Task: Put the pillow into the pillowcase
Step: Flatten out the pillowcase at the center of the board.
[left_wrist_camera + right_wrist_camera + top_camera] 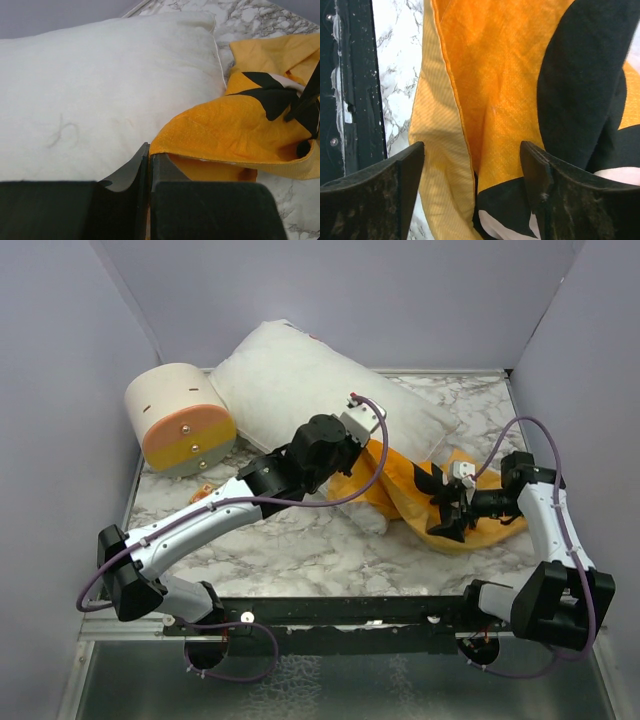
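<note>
On marble [300,550], plump pillow [300,380], pillowcase [400,480] perhaps creased

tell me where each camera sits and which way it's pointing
top external: fixed above and behind the bases, looking down over the table at the pillow, pillowcase and cylinder; both arms show.
left wrist: on the left arm, facing pillow and pillowcase past the shut left gripper, which pinches the pillowcase edge.
right wrist: on the right arm, looking down onto the pillowcase through the open right gripper.
shared: all three see the pillowcase.
</note>
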Controlling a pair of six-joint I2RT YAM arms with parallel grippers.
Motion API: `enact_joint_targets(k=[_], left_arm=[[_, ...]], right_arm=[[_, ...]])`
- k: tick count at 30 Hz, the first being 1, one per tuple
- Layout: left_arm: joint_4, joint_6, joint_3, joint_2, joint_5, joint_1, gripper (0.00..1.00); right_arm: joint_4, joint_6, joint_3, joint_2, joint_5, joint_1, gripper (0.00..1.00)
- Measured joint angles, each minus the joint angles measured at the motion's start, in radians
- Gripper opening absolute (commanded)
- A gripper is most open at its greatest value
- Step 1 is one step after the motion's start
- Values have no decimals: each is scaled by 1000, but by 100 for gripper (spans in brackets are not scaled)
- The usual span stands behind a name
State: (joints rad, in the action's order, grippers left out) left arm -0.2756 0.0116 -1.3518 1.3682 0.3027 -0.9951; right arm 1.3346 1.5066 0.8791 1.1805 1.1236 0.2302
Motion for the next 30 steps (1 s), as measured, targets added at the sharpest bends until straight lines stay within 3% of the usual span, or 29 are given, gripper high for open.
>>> enact_joint_targets(k=[11, 16, 20, 25, 30], left_arm=[[-22, 36, -134, 92, -83, 74, 0], [-37, 45, -185, 123, -115, 91, 0], [-49, 51, -215, 134, -130, 93, 0], [-55, 60, -247, 134, -137, 101, 0], [-66, 81, -292, 135, -132, 112, 0]], right_arm=[[34, 94, -28, 27, 18, -28, 55], [-5, 26, -28, 23, 35, -96, 30], [-114, -115, -28, 23, 45, -175, 2], [-185, -244, -5, 21, 31, -205, 1], [-240, -412, 151, -60, -198, -204, 1]])
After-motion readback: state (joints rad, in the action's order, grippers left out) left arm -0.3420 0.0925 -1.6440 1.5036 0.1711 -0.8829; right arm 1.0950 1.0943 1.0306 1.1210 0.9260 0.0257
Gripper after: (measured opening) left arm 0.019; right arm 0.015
